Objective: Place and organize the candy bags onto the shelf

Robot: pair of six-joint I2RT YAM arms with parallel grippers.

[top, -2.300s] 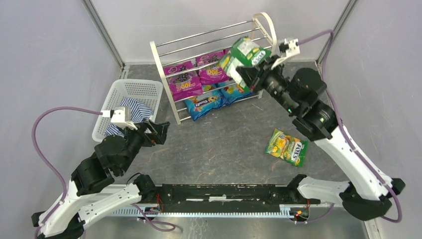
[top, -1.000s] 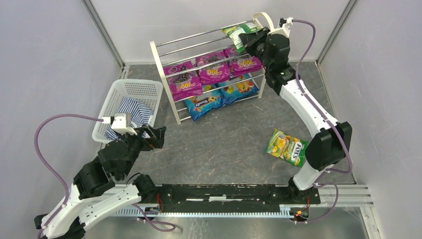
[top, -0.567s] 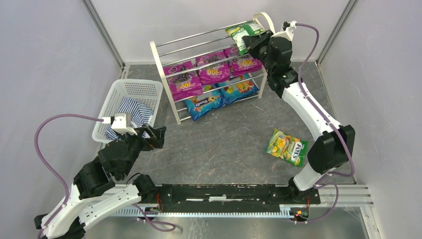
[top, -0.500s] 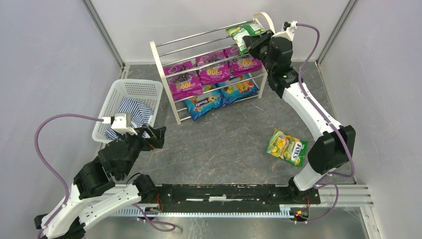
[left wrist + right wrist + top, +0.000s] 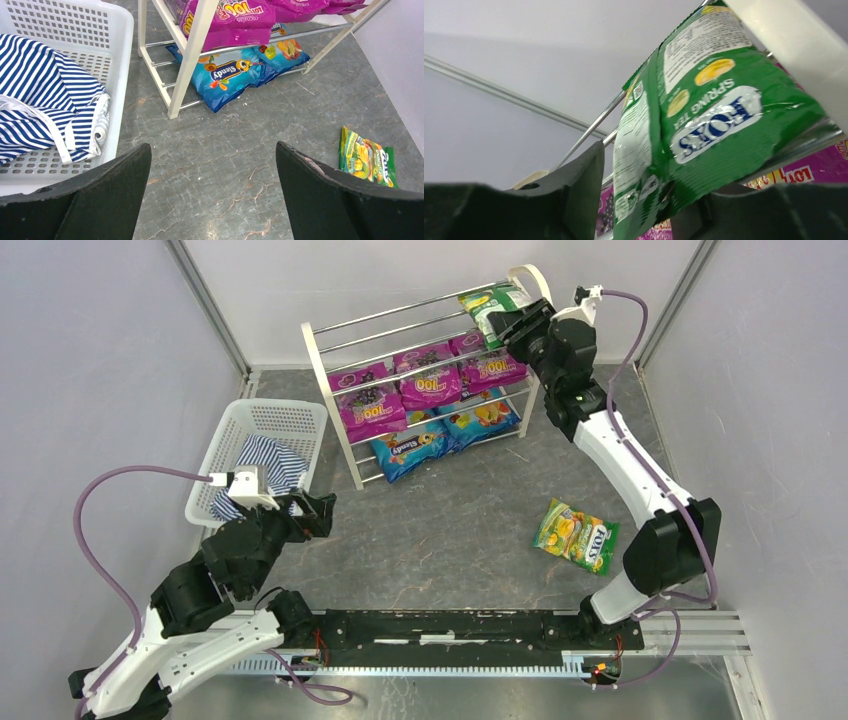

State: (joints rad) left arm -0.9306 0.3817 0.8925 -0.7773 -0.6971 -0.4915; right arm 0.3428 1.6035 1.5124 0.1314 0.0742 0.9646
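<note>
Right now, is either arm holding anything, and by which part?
The right gripper is letting go of the green FOX'S bag at the shelf top. The left gripper holds nothing.

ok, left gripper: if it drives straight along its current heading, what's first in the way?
Looks like nothing close, just open space over bare table. The left gripper, jaws open, points nearly level over it; beyond lie the shelf leg and a blue candy bag. Depth is unclear.

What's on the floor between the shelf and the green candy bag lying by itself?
Nothing: the top view shows only bare grey floor between the shelf and the green candy bag.
</note>
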